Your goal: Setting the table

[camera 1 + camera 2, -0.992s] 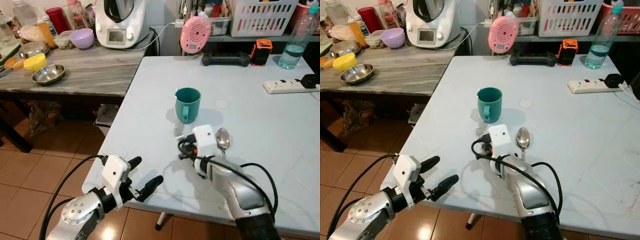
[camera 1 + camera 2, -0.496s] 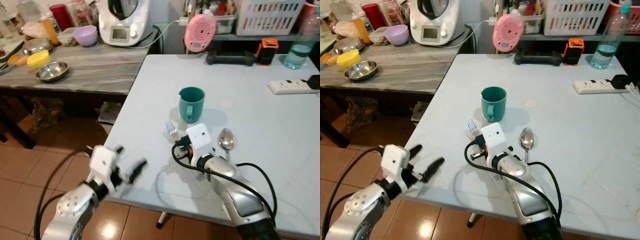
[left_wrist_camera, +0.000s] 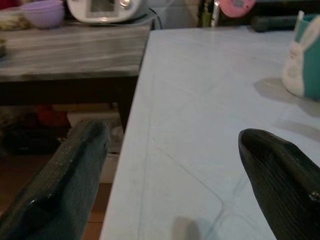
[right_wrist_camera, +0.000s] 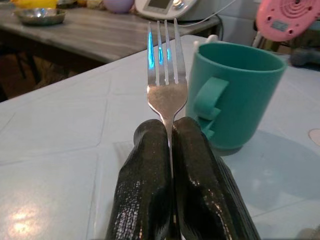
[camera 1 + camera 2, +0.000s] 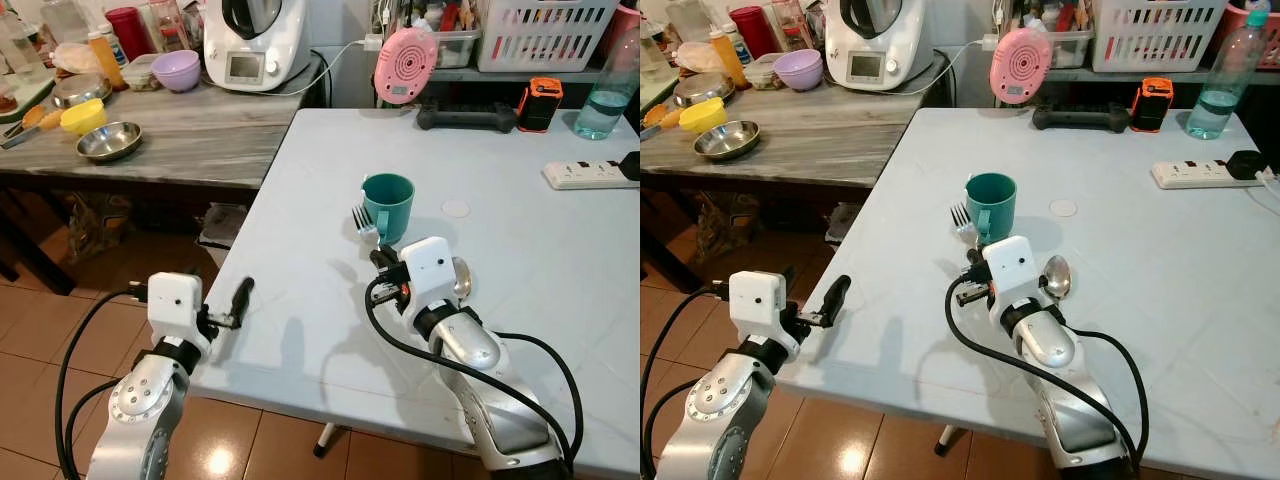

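My right pincer point(image 4: 170, 150) clenched on the fork point(image 4: 165, 75), tines just beside the teal mug point(image 5: 387, 205) on the pale tabletop point(image 5: 540, 240), spoon point(image 5: 1056, 276) beside my wrist, my left pincer point(image 3: 175, 170) released at the tabletop's edge

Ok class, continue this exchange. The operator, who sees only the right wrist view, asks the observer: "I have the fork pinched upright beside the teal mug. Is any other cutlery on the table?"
Observer: Yes. A silver metal spoon lies flat on the pale blue table, just right of the right end effector that grips the silver metal fork.
Operator: Where is the other arm?
Observer: The left end effector hangs open and holds nothing at the table's left edge.
Operator: Anything farther right?
Observer: A white plastic power strip lies by the table's right edge, well beyond the teal plastic mug.
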You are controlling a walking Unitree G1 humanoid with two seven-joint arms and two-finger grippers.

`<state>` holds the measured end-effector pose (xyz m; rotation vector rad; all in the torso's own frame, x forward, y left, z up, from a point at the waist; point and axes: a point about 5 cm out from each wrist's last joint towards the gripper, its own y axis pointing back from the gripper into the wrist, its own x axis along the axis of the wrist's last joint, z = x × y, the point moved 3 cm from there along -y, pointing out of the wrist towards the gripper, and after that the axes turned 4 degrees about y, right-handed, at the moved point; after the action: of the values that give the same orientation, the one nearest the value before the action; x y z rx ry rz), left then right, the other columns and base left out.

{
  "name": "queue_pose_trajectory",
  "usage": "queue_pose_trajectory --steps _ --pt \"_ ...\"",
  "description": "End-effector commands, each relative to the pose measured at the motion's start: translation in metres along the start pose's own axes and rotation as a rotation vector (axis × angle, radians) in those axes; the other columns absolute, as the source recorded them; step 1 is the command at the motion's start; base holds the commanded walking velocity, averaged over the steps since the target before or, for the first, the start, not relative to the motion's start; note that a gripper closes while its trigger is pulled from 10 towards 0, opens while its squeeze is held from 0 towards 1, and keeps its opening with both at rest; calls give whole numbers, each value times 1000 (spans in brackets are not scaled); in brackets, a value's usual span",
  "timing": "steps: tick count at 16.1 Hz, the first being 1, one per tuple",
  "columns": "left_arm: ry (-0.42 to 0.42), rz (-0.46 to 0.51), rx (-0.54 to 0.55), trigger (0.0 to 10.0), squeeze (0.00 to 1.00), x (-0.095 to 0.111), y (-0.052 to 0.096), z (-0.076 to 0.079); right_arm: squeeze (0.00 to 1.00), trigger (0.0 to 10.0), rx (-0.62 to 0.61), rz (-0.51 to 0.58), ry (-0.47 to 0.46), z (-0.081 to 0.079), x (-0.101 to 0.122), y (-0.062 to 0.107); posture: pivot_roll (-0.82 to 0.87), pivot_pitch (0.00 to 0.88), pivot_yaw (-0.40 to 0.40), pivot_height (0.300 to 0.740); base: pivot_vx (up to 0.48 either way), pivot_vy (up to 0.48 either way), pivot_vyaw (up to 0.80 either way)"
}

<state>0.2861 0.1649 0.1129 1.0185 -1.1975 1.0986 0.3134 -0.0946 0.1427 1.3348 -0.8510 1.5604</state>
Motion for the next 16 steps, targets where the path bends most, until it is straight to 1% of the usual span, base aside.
queue_pose_trajectory --steps 1,7,16 --pt "-11 -7 34 10000 0 -1 0 -5 0 10000 -19 47 -7 2 10 1 -238 30 99 740 0 0 -600" --pt "-20 -10 59 10000 0 -4 -2 -3 0 10000 -37 58 -25 5 10 0 -240 27 98 740 0 0 -599" --pt "-41 -43 69 10000 0 -9 -1 -5 0 10000 -49 54 -37 4 8 0 -236 33 97 740 0 0 0"
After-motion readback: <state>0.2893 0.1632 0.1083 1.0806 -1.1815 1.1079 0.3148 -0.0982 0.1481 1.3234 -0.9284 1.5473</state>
